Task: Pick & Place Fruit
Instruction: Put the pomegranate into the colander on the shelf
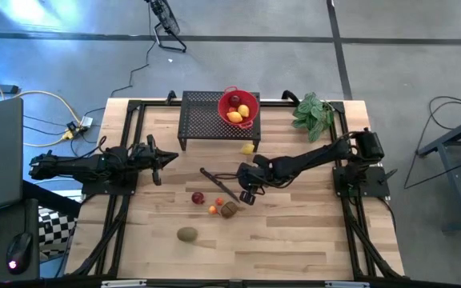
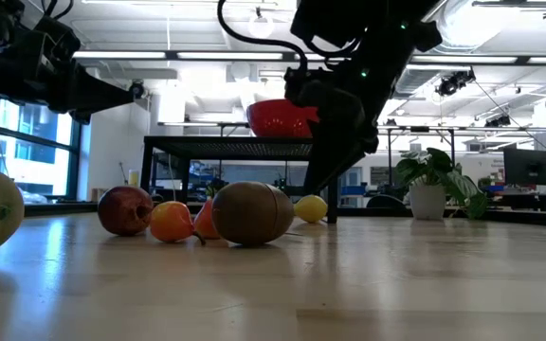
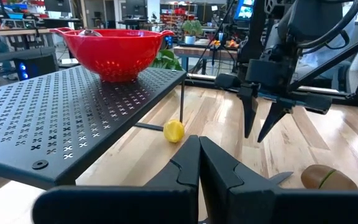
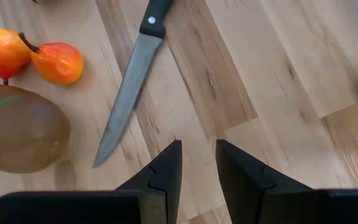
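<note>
Red perforated bowl (image 1: 238,106) on the black mesh rack (image 1: 202,120) holds some yellow and red fruit. Left on the wooden surface (image 1: 294,240): a brown kiwi (image 1: 229,210), greenish kiwi (image 1: 186,234), dark red fruit (image 1: 198,198), two orange pieces (image 4: 30,56), a yellow lemon (image 1: 248,148). Right pincer (image 1: 248,197) hangs narrowly parted and empty beside the knife (image 4: 129,81); left pincer (image 1: 160,160) waits closed, empty.

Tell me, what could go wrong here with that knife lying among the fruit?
The right gripper, empty with a narrow gap, hangs above the knife, beside the kiwi and two small orange fruits. Coming down for fruit, it might strike or push the blade. The round fruits, if nudged, could roll across the table.
</note>
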`<control>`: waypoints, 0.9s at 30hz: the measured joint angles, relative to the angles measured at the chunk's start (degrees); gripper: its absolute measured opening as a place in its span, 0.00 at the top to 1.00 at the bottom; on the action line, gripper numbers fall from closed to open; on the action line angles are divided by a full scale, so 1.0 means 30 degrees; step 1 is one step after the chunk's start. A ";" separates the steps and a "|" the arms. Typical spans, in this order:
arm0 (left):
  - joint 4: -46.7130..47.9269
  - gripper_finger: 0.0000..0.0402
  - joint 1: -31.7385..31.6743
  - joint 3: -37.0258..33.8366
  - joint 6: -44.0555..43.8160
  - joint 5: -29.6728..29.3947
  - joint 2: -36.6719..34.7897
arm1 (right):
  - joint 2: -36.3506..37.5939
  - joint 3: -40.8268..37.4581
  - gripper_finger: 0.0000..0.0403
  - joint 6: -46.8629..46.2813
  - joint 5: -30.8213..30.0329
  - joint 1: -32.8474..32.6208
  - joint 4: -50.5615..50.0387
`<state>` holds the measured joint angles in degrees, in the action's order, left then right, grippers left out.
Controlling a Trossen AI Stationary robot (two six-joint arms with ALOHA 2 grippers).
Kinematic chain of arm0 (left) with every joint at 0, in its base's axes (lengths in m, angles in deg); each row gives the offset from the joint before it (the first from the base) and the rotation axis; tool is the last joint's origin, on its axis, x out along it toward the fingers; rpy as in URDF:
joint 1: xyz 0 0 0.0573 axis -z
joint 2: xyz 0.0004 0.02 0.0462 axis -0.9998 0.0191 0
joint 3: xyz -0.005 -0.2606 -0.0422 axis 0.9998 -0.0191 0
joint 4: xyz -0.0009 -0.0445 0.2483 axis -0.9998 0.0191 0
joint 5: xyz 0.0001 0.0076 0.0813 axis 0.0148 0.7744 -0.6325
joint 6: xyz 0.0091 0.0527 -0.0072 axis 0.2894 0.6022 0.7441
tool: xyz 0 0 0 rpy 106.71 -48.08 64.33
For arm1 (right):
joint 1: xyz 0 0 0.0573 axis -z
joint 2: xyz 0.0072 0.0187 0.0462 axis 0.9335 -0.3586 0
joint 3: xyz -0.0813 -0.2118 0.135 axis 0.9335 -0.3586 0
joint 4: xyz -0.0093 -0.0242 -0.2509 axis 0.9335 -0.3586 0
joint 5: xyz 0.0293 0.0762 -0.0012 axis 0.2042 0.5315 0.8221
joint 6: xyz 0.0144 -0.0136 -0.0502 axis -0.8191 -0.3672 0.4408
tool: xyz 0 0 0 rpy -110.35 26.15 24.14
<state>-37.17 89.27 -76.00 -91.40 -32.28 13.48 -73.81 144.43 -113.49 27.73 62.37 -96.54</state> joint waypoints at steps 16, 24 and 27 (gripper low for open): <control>0.0001 1.00 0.0006 0.0000 -0.0013 0.0000 0.0000 | 0.0022 0.0003 0.77 -0.0135 -0.0011 0.0007 0.0334; 0.0003 1.00 0.0001 0.0000 -0.0007 -0.0002 0.0000 | 0.0029 0.0003 0.77 0.0418 0.0008 0.0108 0.0826; 0.0000 1.00 0.0002 0.0000 -0.0007 0.0000 0.0000 | 0.0029 0.0003 0.77 0.0447 0.0097 0.0117 0.1207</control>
<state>-37.17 89.28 -76.00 -91.43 -32.28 13.48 -73.73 144.43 -112.15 28.02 62.72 -92.92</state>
